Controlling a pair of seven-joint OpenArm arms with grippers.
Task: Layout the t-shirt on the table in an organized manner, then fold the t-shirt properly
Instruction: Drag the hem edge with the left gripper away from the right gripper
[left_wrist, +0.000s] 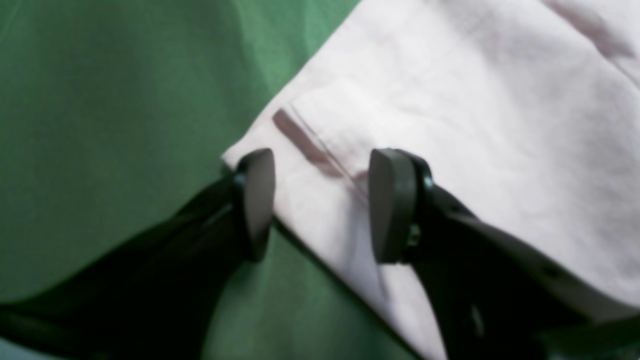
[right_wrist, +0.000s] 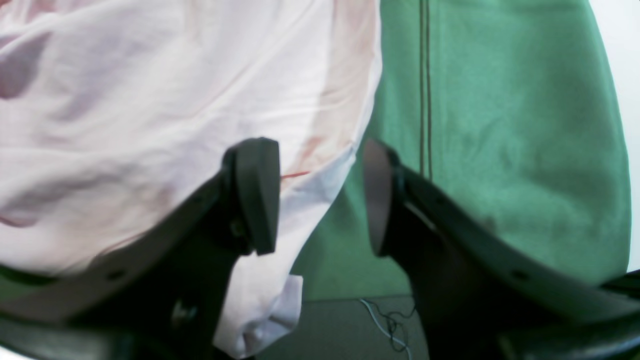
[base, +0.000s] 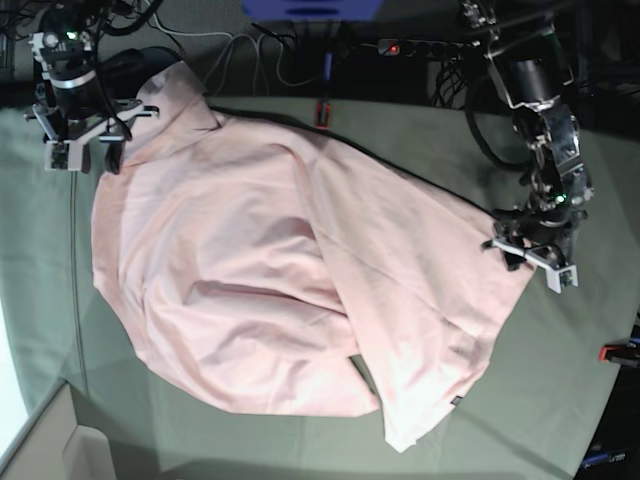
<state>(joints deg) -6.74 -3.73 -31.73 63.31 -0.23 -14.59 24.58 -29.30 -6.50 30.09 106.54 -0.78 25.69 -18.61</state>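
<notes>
The pale pink t-shirt (base: 300, 270) lies spread and wrinkled on the grey-green table (base: 560, 400); no print shows. My left gripper (left_wrist: 322, 200) is open, low over the table (left_wrist: 100, 125), with a hemmed corner of the shirt (left_wrist: 450, 125) between its fingers. In the base view it (base: 530, 258) is at the shirt's right edge. My right gripper (right_wrist: 317, 195) is open, and the shirt's edge (right_wrist: 150, 100) lies on the table below its fingers near the table's (right_wrist: 500, 125) edge. In the base view it (base: 82, 158) is at the shirt's upper left corner.
Red clamps (base: 322, 112) (base: 618, 350) grip the table's far and right edges. A power strip (base: 400, 47) and cables lie behind the table. The floor with a loose cable (right_wrist: 385, 325) shows past the table edge in the right wrist view.
</notes>
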